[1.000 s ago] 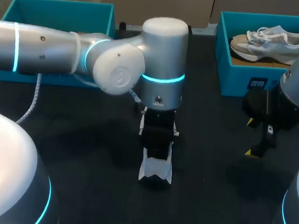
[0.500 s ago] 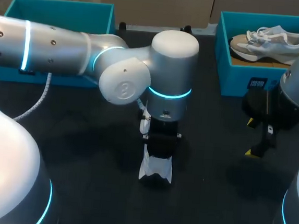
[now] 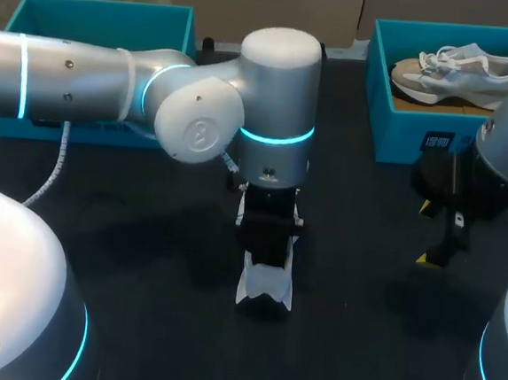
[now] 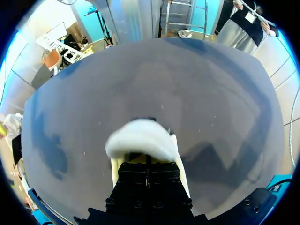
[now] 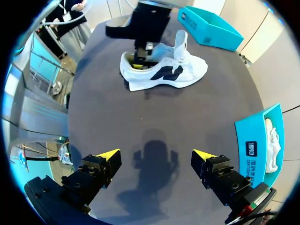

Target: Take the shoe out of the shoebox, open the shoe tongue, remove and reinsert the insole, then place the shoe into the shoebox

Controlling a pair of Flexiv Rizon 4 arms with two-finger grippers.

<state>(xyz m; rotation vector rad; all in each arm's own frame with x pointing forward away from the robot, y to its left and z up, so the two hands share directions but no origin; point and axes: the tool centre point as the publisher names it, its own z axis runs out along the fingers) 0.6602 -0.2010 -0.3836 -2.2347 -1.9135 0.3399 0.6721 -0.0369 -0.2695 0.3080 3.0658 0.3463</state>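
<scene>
Two pincers, only one of them engaged. The left pincer [image 3: 266,260] points straight down into the mouth of the white shoe [image 3: 264,290], near its heel end. In the left wrist view a curved white part of the shoe lies right against its front and hides the tips, so though it is shut, I cannot tell whether it has hold of the insole.

The shoe stands upright on its sole in the middle of the desk [image 3: 142,251]. Its long axis runs from heel, nearest me, to toe, toward the far edge. Its tongue [image 5: 181,40] is lifted up just beyond the left pincer.

The right pincer [image 5: 154,154] hovers well apart, to the right, spread wide with nothing between its tips, and faces the shoe's side. The left arm is plainly the nearer, and I judge the insole step to be its work.

The teal shoebox [image 3: 393,131] sits at the far right corner, behind the right arm, with a second shoe [image 3: 460,70] in it.
</scene>
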